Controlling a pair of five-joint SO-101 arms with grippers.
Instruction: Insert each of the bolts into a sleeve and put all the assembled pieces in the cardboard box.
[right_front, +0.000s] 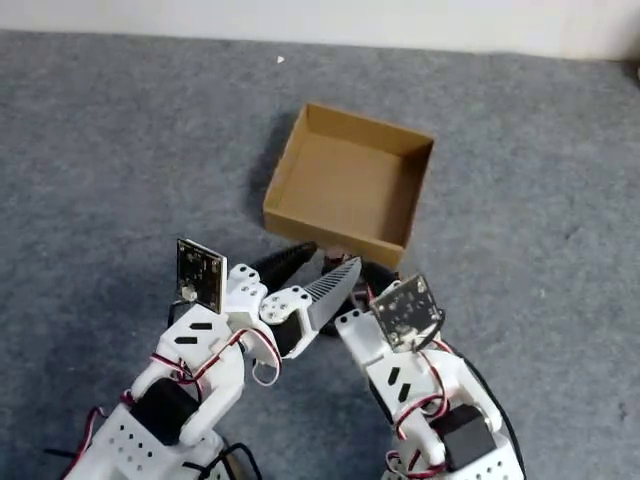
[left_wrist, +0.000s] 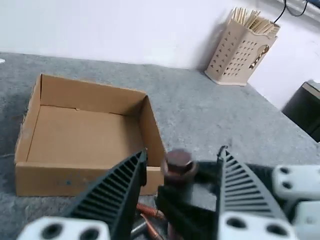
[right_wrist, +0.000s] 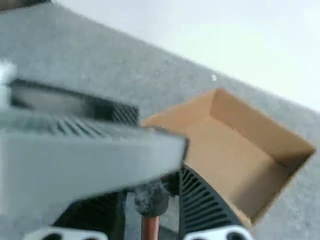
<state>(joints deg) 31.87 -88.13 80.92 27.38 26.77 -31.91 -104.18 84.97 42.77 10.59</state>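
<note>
Cardboard box (right_front: 345, 180): matt brown paperboard, raw cut edges.
Table (right_front: 120, 150), at 9 o'clock of box: grey, rough, felt-like cloth.
Bolt (left_wrist: 178, 162): dull dark metal head, coppery shank.
Left gripper (left_wrist: 182, 152): ribbed matt black plastic fingers, smooth white plastic mounts.

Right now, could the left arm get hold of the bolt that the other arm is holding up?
Probably yes. The left gripper stands open on either side of the bolt. The right gripper holds it below its head, which looks free to grasp.
</note>
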